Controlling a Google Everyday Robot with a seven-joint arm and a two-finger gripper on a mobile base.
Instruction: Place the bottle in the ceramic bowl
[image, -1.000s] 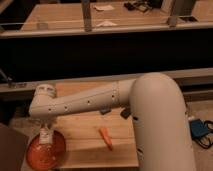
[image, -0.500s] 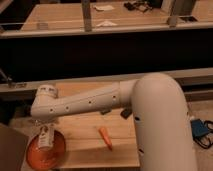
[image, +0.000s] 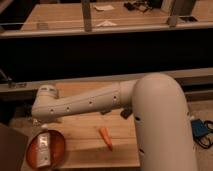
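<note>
Bottle (image: 44, 149) is now sitting lower than it was a moment ago. You are seeing it as a pale shape lying along the inside of the ceramic bowl (image: 62, 146) at the near left corner of the worktop (image: 82, 147), where half a second ago it was hanging higher under the wrist, over the same bowl. The bowl itself is not shifting.

The arm (image: 85, 102) is reaching across from the right side toward the left edge, with the gripper (image: 44, 129) pointing down just above the bowl's far rim, directly over the bottle. The jaws are released, not clenched on the bottle. You cannot tell whether the bottle's full weight is resting on the bowl.

For the task, this is looking like the placement step nearing its end. The bottle is inside the rim and not beside it, so what is probably remaining is lifting clear. Be watching for the bottle coming up with the gripper.

The orange carrot-shaped object (image: 105, 138) is lying well apart from the bowl, toward the middle of the near edge, and is not getting in your way.
</note>
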